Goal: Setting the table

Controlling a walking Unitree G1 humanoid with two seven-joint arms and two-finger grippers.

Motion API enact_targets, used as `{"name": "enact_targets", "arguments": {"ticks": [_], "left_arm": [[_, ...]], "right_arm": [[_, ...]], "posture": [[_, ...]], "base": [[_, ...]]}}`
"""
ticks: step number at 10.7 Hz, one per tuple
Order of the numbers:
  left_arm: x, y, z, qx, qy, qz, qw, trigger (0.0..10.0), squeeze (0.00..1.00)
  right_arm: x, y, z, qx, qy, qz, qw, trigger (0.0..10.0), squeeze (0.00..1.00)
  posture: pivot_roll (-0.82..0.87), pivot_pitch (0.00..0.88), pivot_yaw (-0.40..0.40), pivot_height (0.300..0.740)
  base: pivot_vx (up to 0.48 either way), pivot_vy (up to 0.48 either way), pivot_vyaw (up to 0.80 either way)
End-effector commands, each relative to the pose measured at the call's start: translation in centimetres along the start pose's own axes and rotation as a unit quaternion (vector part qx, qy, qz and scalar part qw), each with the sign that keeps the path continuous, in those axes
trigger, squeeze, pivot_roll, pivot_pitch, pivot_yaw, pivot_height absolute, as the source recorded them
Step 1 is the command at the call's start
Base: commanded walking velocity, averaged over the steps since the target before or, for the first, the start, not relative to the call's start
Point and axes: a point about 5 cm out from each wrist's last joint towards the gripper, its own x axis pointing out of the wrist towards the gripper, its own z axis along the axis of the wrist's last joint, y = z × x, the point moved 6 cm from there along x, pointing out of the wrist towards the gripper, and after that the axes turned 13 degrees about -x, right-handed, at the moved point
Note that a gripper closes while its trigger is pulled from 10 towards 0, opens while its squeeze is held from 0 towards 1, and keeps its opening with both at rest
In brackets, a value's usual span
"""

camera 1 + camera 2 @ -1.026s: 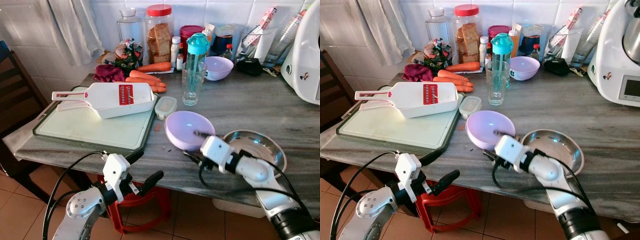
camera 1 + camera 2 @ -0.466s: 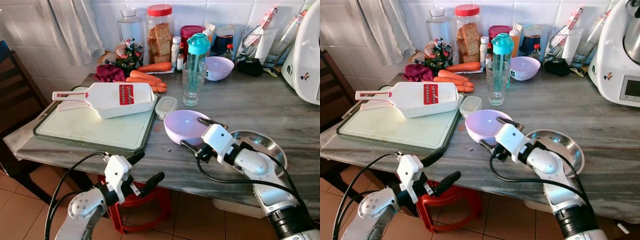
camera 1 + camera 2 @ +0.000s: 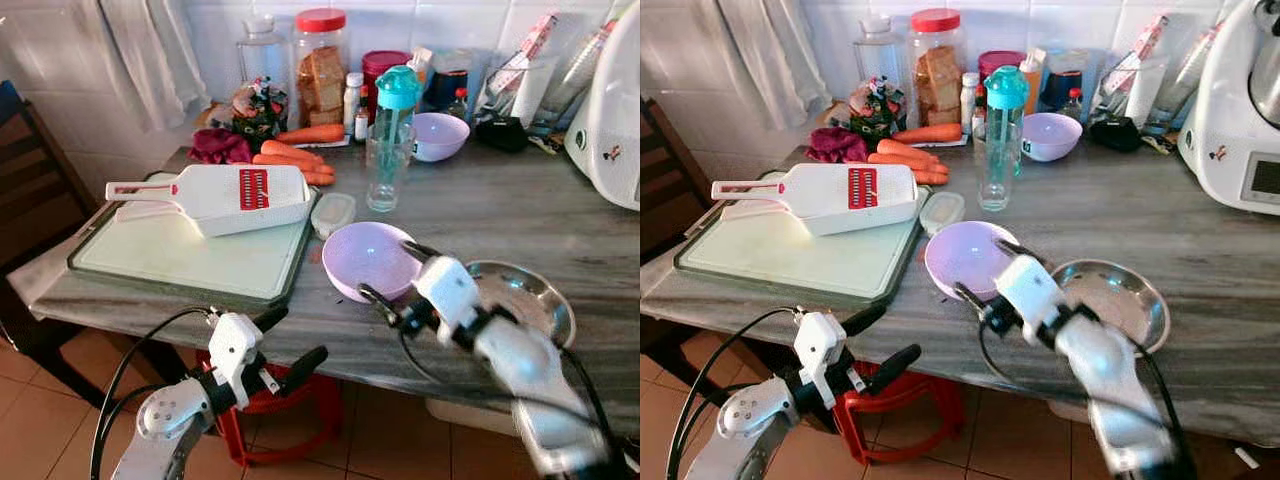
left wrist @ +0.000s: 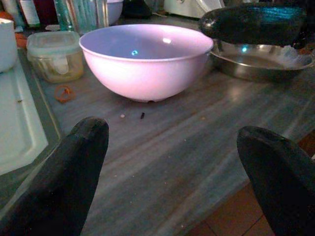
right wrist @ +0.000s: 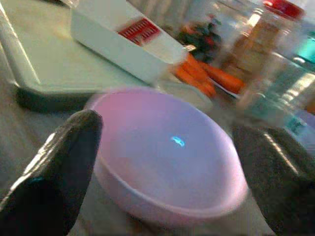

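Left arm [image 3: 165, 420]: silver rounded casing, dark round screw recess at joint, white boxy wrist block, thin black cable looped alongside. Left gripper [image 3: 290, 345]: two long black fingers, matte, rounded tips. Right arm [image 3: 520, 365]: silver-white segments separated by black joint ring, blurred; black cable looped beneath. Right gripper [image 3: 390, 278]: white block housing, two slim black fingers.

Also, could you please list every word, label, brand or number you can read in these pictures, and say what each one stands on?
None can be read.
White slicer: a red panel with pale marks, too small to read.
Small white bottle at the back: a label, too blurred.
Packets against the tiled wall: print, too blurred.
White kitchen machine: a grey display, nothing legible.
Big jar with the red lid: no text visible.
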Motion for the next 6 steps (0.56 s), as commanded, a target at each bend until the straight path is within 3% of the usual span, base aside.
{"name": "enact_targets", "arguments": {"ticks": [1, 2, 3, 4, 6], "left_arm": [[-0.2, 0.4, 0.1, 0.009, 0.002, 0.002, 1.000, 10.0, 0.00], [-0.1, 0.7, 0.6, 0.012, -0.009, 0.010, 1.000, 10.0, 0.00], [0.3, 0.6, 1.2, 0.011, -0.018, 0.005, 1.000, 10.0, 0.00], [0.6, 0.3, 1.6, -0.006, -0.021, -0.012, 1.000, 10.0, 0.00], [0.6, 0.2, 1.8, 0.001, -0.017, -0.022, 1.000, 10.0, 0.00]], "right_arm": [[-0.6, -1.9, 0.0, -0.025, 0.019, -0.062, 0.998, 10.0, 0.89], [-1.9, -3.8, -0.9, -0.023, 0.060, -0.158, 0.985, 10.0, 0.88], [-3.6, -4.7, -2.4, -0.015, 0.109, -0.220, 0.969, 10.0, 0.87], [-5.0, -4.9, -3.9, -0.009, 0.155, -0.259, 0.953, 10.0, 0.87], [-5.9, -5.0, -5.4, 0.005, 0.193, -0.279, 0.941, 10.0, 0.85]], "posture": [[0.02, 0.004, 0.044, 0.740], [0.01, 0.005, 0.046, 0.740], [0.01, 0.006, 0.049, 0.740], [0.00, 0.005, 0.053, 0.740], [0.00, 0.006, 0.054, 0.740]], "base": [[0.000, 0.000, 0.00], [0.000, 0.000, 0.00], [0.000, 0.000, 0.00], [0.000, 0.000, 0.00], [0.000, 0.000, 0.00]]}}
